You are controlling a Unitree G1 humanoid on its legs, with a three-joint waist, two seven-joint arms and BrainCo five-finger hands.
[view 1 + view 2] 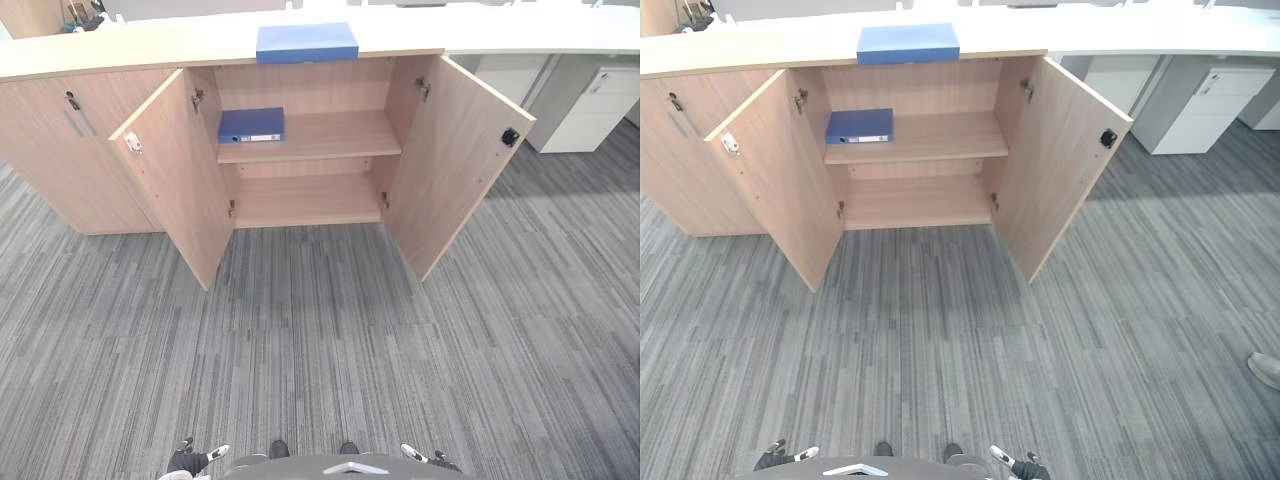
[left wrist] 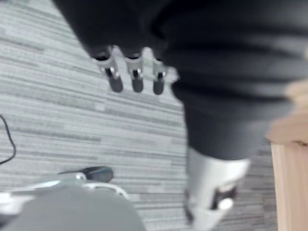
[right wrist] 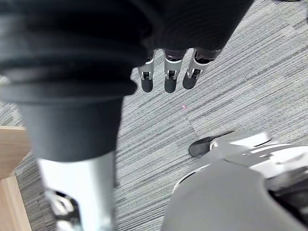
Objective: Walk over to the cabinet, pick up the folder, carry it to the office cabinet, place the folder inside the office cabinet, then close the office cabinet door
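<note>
Two folders compete here: a flat blue folder [image 1: 307, 42] lies on the pale table [image 1: 120, 45] above the light wooden cabinet [image 1: 310, 200], and a second blue folder [image 1: 251, 124] sits on its upper shelf [image 1: 330, 135] (probably stowed already). The left hand [image 2: 137, 79] and right hand [image 3: 171, 79] hang empty over the grey striped carpet [image 1: 320, 340], fingers relaxed, well apart from both folders.

Likely risks are taking the wrong folder, or an arm clipping the left door [image 1: 175, 175] or right door [image 1: 455, 160], both swung wide towards the robot. A person's shoe [image 1: 1266, 368] rests nearby on the robot's right.

Spine labels are too small to read, and the top folder's far side is hidden.
</note>
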